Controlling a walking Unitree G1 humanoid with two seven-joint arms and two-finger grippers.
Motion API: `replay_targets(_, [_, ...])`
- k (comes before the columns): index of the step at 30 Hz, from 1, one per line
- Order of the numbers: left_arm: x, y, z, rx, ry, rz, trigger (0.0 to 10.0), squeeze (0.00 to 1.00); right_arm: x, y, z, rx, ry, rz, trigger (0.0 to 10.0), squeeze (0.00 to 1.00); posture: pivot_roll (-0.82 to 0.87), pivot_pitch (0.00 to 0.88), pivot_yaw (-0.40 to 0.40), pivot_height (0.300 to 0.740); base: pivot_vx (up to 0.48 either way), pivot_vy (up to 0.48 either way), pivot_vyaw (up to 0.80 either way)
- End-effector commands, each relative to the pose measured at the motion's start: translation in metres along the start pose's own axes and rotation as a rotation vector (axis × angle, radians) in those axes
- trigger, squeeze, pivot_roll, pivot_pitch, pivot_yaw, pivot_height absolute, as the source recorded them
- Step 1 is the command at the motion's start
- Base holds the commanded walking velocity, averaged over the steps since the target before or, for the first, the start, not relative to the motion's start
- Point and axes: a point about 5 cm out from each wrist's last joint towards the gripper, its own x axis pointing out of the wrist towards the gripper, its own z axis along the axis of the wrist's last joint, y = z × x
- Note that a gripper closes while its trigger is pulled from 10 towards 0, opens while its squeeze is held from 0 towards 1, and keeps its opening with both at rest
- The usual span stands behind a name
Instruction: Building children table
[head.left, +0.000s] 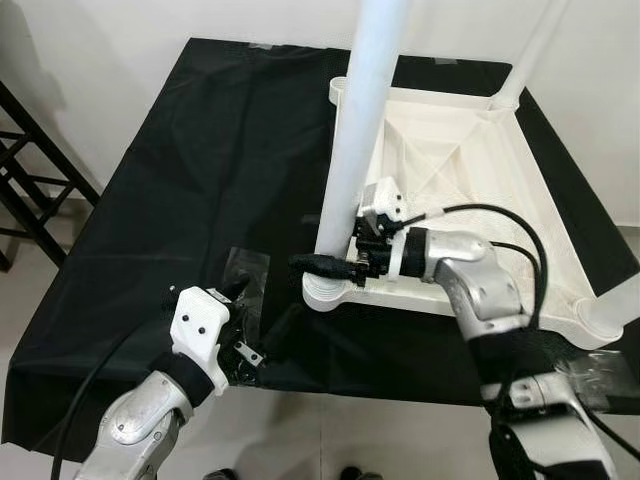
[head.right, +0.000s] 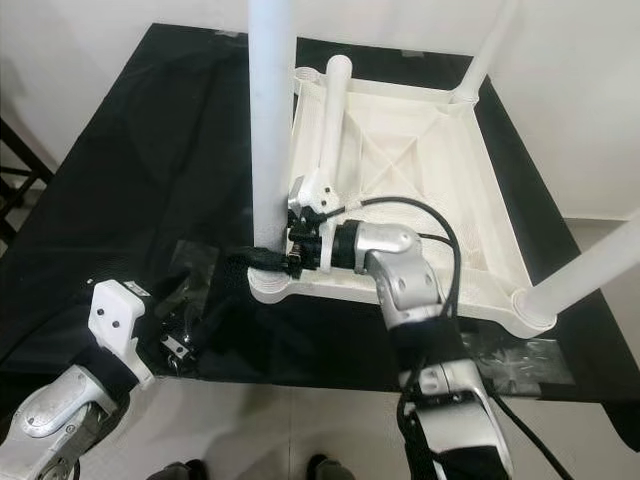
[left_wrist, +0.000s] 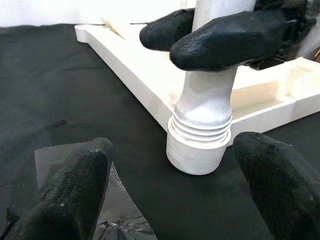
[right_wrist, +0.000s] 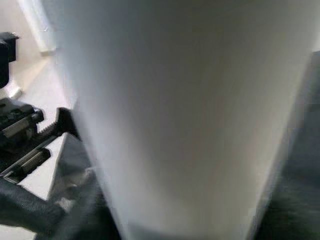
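Gripping the white table leg near its threaded base, the right gripper sits at frame centre, fingers clamped around it. The upturned white tabletop lies centre-right on the black cloth. Lower left, the left gripper hovers with fingers spread apart.

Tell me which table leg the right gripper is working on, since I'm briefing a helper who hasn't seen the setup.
On the black cloth lies an upside-down white tabletop. The leg stands upright in its near corner on the robot's left, threads still showing above the socket. Only this one has the right gripper clamped around its base.
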Motion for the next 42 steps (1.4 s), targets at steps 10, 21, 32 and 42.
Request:
replay_targets(10, [-0.002, -0.001, -0.005, -0.008, 0.027, -0.003, 10.0, 0.00, -0.014, 0.008, -0.023, 0.019, 0.024, -0.238, 0.0, 0.00, 0.09, 0.244, -0.099, 0.740, 0.000, 0.000, 0.00])
replay_targets(21, [-0.004, 0.001, -0.007, -0.006, 0.038, -0.013, 10.0, 0.00, -0.016, 0.069, -0.070, 0.090, 0.235, -0.787, 0.0, 0.00, 0.07, 0.251, -0.099, 0.740, 0.000, 0.000, 0.00])
replay_targets(32, [-0.003, -0.001, -0.007, -0.017, 0.032, -0.016, 10.0, 0.00, -0.006, 0.058, -0.054, 0.116, 0.156, -0.710, 10.0, 1.00, 0.06, 0.245, -0.085, 0.740, 0.000, 0.000, 0.00])
replay_targets(42, [0.002, 0.001, -0.005, -0.001, 0.024, -0.013, 10.0, 0.00, 0.002, 0.028, -0.009, -0.009, -0.017, -0.118, 10.0, 0.00, 0.09, 0.224, -0.093, 0.740, 0.000, 0.000, 0.00])
